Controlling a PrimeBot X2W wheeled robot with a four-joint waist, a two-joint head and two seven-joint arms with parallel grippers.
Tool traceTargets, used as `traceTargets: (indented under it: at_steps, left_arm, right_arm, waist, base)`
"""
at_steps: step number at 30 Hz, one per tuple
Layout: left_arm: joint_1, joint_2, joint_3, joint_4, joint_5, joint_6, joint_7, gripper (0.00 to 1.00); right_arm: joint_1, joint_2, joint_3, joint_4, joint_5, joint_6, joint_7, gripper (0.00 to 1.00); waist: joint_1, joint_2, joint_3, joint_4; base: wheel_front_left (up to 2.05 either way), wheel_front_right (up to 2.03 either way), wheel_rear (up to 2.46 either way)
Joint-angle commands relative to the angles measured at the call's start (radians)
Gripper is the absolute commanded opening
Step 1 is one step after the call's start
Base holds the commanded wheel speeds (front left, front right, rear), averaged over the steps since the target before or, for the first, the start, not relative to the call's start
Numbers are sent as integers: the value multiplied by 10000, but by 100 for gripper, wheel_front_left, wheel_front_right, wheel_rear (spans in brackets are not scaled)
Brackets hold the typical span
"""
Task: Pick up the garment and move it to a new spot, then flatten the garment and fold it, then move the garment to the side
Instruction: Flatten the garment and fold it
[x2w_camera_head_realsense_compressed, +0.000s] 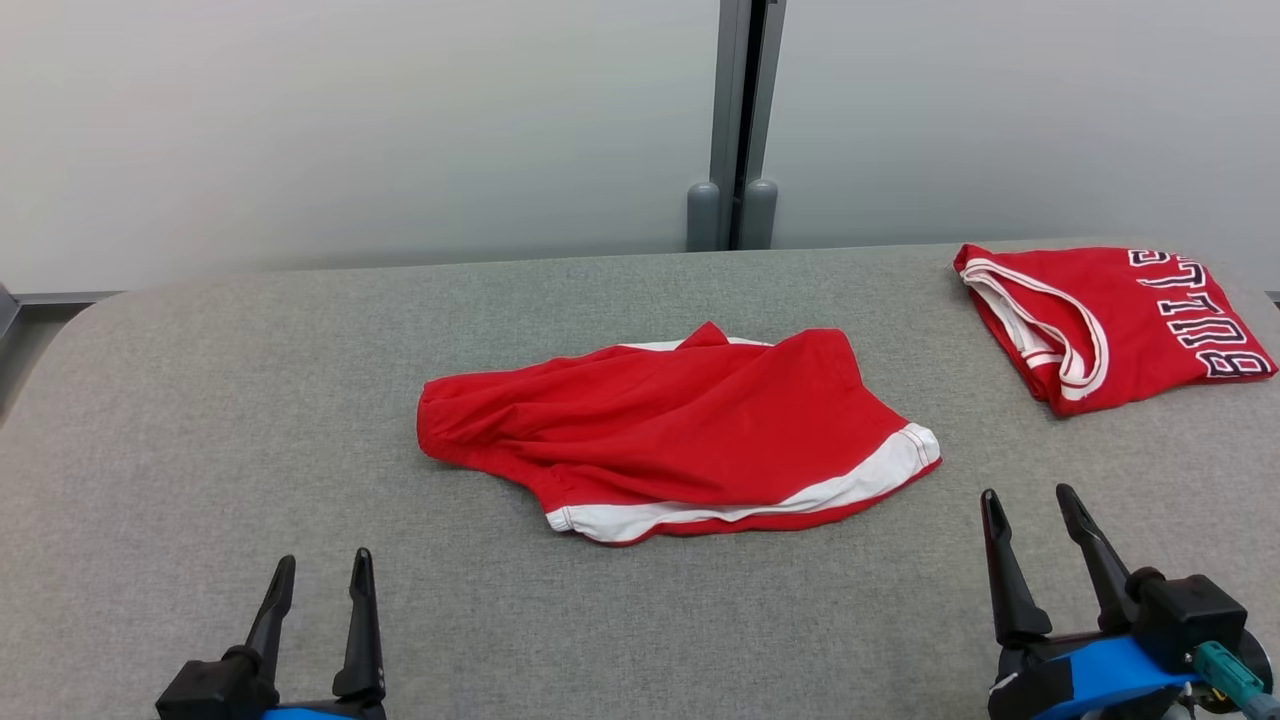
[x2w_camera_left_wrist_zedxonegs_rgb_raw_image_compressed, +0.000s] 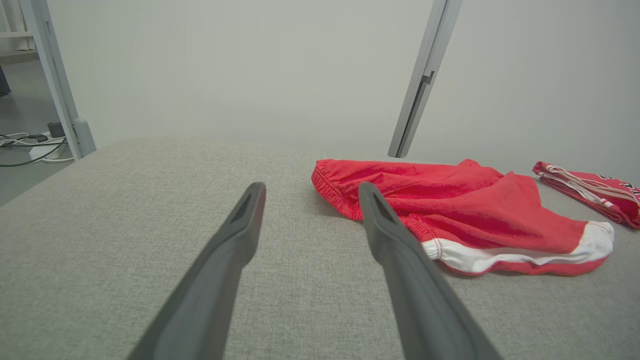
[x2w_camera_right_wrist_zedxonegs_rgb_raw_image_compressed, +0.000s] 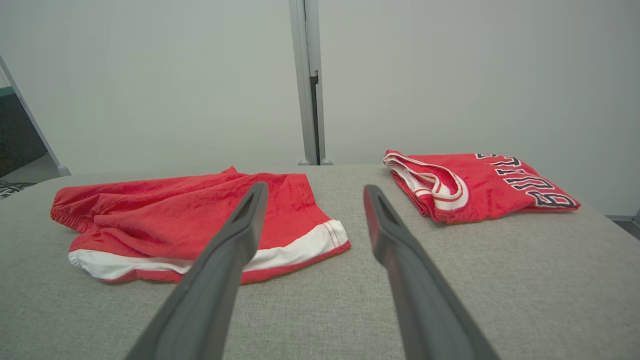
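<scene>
A pair of red shorts (x2w_camera_head_realsense_compressed: 680, 430) with white hem bands lies rumpled in the middle of the grey table (x2w_camera_head_realsense_compressed: 200, 400). The same red shorts (x2w_camera_left_wrist_zedxonegs_rgb_raw_image_compressed: 450, 210) lie right of centre in the left wrist view, and the red shorts (x2w_camera_right_wrist_zedxonegs_rgb_raw_image_compressed: 200, 215) lie at the left in the right wrist view. My left gripper (x2w_camera_head_realsense_compressed: 320, 575) stands open near the front edge, left of the shorts and apart from them. My right gripper (x2w_camera_head_realsense_compressed: 1028, 500) stands open at the front right, just off the shorts' hem. Both hold nothing; the left gripper (x2w_camera_left_wrist_zedxonegs_rgb_raw_image_compressed: 310, 192) and right gripper (x2w_camera_right_wrist_zedxonegs_rgb_raw_image_compressed: 315, 192) show spread fingers.
A folded red jersey (x2w_camera_head_realsense_compressed: 1110, 320) with "BULLS" lettering lies at the table's back right corner; the red jersey (x2w_camera_right_wrist_zedxonegs_rgb_raw_image_compressed: 475, 182) also lies ahead of the right fingers. A pale wall with a grey post (x2w_camera_head_realsense_compressed: 735, 120) runs behind the table. Cables (x2w_camera_left_wrist_zedxonegs_rgb_raw_image_compressed: 25, 145) lie on the floor at the left.
</scene>
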Motion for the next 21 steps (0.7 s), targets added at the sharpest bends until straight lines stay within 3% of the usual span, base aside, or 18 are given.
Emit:
traceTargets:
  at_steps: [1, 21]
  left_arm:
    - [116, 27, 52, 13, -45, -73, -37, 100]
    - [-161, -9, 70, 418, 126, -60, -37, 100]
  right_arm:
    - [186, 16, 34, -100, 142, 1, 52, 100]
    - [289, 17, 21, -389, 267, 1, 391, 100]
  waist:
    - [1, 1, -25, -53]
    - [1, 1, 46, 53]
  base:
    - [0, 0, 0]
    - [0, 0, 0]
